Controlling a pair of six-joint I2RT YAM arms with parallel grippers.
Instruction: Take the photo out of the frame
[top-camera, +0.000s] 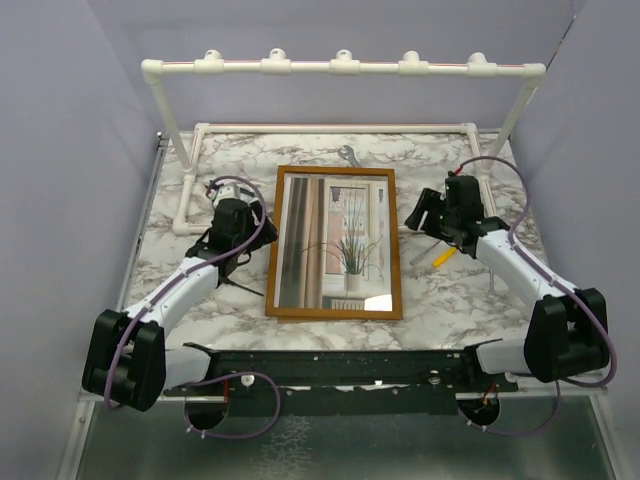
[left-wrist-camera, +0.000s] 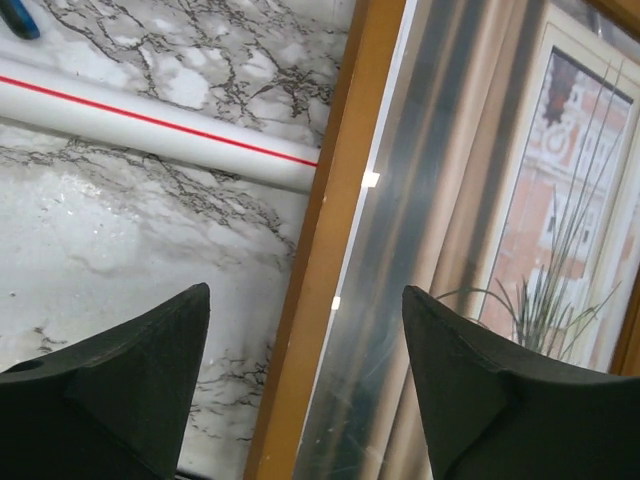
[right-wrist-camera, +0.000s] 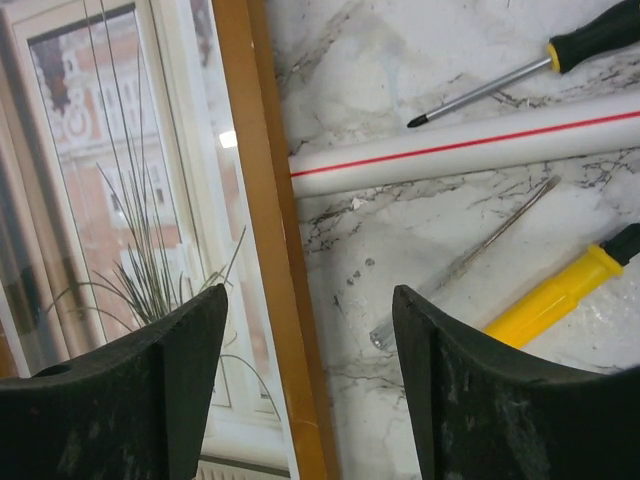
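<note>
On the marble surface (top-camera: 200, 300), centre: the frame (top-camera: 273, 250) lies flat, glass up, with the photo (top-camera: 338, 240) inside it.

Both hands are spread and hold nothing. The left hand (left-wrist-camera: 305, 295) sits over the frame's left border and the right hand (right-wrist-camera: 308, 295) over its right border; neither touches the wood. A white pipe rack (top-camera: 340, 67) spans the far side, and a wrench (top-camera: 348, 153) lies just beyond the frame's far edge. Only the overhead view shows the whole frame and both arms. The right wrist view shows a black-handled screwdriver (right-wrist-camera: 590, 45), a yellow-handled screwdriver (right-wrist-camera: 550, 300) and a white pipe (right-wrist-camera: 460, 150) with a red line, all right of the frame. The left wrist view shows a similar pipe on the left and a blue object (left-wrist-camera: 15, 15), too cropped to name.
</note>
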